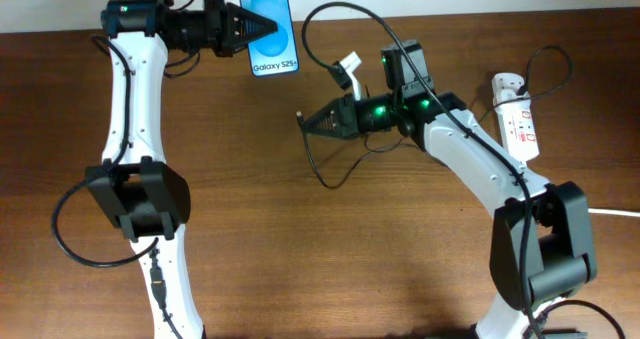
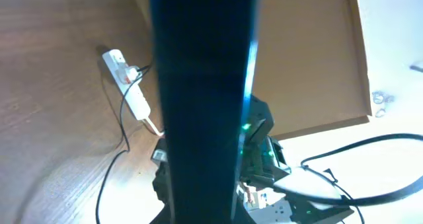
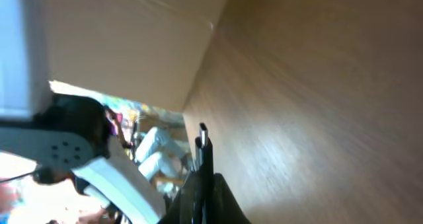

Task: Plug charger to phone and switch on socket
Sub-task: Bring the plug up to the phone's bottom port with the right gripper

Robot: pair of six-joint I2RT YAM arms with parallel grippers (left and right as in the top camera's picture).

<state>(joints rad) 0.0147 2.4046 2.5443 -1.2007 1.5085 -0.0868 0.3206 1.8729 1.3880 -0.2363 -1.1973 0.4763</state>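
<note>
- Nothing in the task is finished yet, as far as I can judge. The slim black-edged smartphone with a bright blue screen is held off the brown wooden counter at its far edge, pinched by the left hand.
- The right hand is pressed onto the small plug tip of the thin black charger cable. The tip points toward the smartphone but is well apart from it.
- Still to do: seat the plug, then switch on the white elongated power strip, which lies untouched at the right.
- Hard to make out:
  - The smartphone's port; the left wrist view shows only its dark back.
  - The power strip's switch position.
  - Where the charger cable's far end goes.
</note>
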